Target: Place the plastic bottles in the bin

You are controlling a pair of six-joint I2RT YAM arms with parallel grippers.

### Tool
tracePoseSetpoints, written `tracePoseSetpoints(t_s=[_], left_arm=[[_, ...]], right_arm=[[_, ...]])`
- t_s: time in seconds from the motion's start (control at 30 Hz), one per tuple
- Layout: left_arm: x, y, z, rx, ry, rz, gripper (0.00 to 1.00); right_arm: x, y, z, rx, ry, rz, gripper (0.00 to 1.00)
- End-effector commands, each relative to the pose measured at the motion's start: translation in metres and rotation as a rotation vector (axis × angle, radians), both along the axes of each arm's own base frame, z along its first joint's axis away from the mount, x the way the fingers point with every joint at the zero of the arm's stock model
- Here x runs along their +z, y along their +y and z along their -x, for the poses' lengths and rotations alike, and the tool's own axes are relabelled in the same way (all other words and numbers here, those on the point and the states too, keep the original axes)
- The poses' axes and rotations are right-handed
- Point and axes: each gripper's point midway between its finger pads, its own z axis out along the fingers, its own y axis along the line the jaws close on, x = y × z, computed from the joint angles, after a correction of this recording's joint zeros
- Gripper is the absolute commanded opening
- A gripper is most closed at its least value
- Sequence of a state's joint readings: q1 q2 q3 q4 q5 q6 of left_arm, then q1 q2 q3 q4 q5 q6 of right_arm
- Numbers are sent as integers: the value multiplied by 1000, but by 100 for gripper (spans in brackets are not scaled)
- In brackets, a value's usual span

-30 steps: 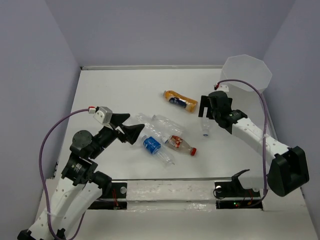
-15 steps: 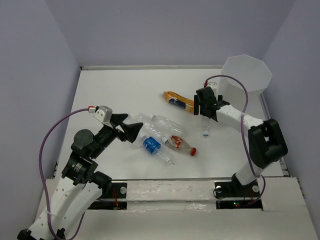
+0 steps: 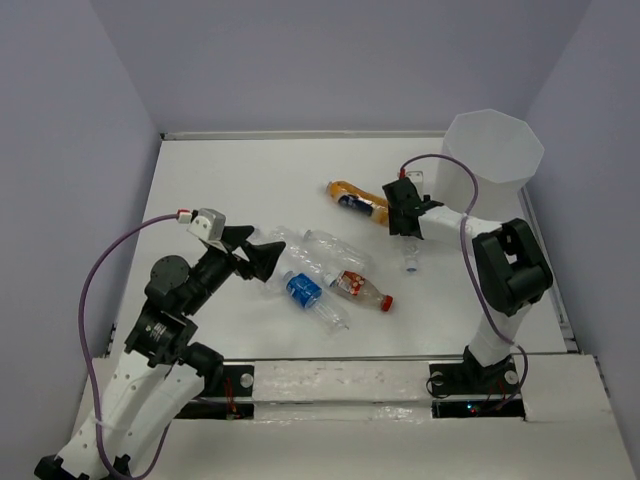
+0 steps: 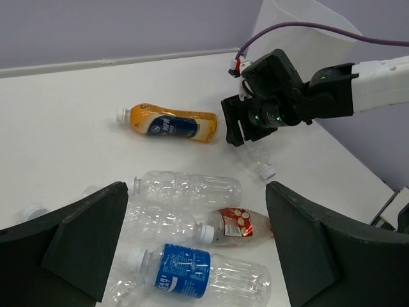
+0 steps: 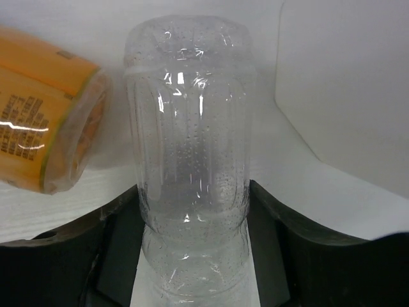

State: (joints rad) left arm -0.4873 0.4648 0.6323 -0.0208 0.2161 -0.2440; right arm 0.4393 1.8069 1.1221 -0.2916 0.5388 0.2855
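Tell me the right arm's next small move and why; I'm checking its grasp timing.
Probably close the right gripper: a clear bottle already lies between its open fingers, beside the orange bottle. Then lift toward the bin.

Bright, even overhead light, soft shadows; sharp views, slight glare on clear plastic.

The bin (image 3: 493,147), a translucent white faceted tub, stands upright at the far right corner. The orange bottle (image 3: 358,199) lies on its side in the middle, cap pointing far left. Just right of it lies a clear bottle (image 5: 188,153), its white cap (image 3: 410,268) toward the near side. Nearer and left, a cluster lies flat: at least three clear bottles (image 4: 185,189), a blue-labelled bottle (image 3: 308,294) and a red-labelled bottle (image 3: 359,287) with a red cap.
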Motion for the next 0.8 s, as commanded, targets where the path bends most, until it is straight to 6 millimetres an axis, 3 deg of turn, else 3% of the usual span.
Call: tracePoseSetpoints(t_s=[0.0, 0.17, 0.2, 0.23, 0.27, 0.33, 0.37, 0.47, 0.5, 0.57, 0.6, 0.63, 0.67, 0.7, 0.73, 0.77], left_arm=[[25, 3, -2, 18, -56, 21, 99], [16, 10, -13, 91, -4, 10, 99], [14, 13, -16, 111, 6, 10, 99], [10, 19, -21, 157, 27, 9, 99], [8, 23, -24, 188, 39, 9, 99], [-1, 34, -33, 265, 74, -2, 99], [-3, 38, -35, 288, 86, -1, 99], [-11, 43, -43, 336, 123, -8, 99], [-14, 45, -45, 350, 134, -12, 99], [-26, 51, -51, 397, 187, -28, 99], [-31, 52, -53, 411, 208, -32, 99], [-42, 54, -56, 435, 246, -53, 99], [-46, 54, -57, 448, 273, -44, 99], [-53, 55, -58, 453, 293, -60, 99], [-61, 55, -60, 467, 328, -68, 99], [-63, 56, -61, 479, 347, -65, 99]], right_arm=[[30, 1, -20, -38, -123, -12, 56], [74, 4, 2, -12, -195, -21, 47], [96, 3, 7, -12, -240, -34, 46], [105, 8, 15, 7, -247, -34, 44], [131, 8, 21, 14, -300, -63, 44], [156, 12, 29, 42, -341, -106, 44], [189, 25, 36, 106, -401, -187, 44], [259, 39, 41, 216, -565, -300, 43], [312, 41, 44, 242, -702, -357, 43], [358, 27, 43, 236, -835, -300, 40], [376, 8, 41, 147, -895, -248, 40], [408, -2, 38, 114, -978, -195, 37], [418, -25, 30, 49, -1009, -158, 35], [430, -23, 27, 40, -1046, -179, 35], [439, -42, 16, 25, -1072, -181, 35], [450, -44, 6, 26, -1099, -226, 35]])
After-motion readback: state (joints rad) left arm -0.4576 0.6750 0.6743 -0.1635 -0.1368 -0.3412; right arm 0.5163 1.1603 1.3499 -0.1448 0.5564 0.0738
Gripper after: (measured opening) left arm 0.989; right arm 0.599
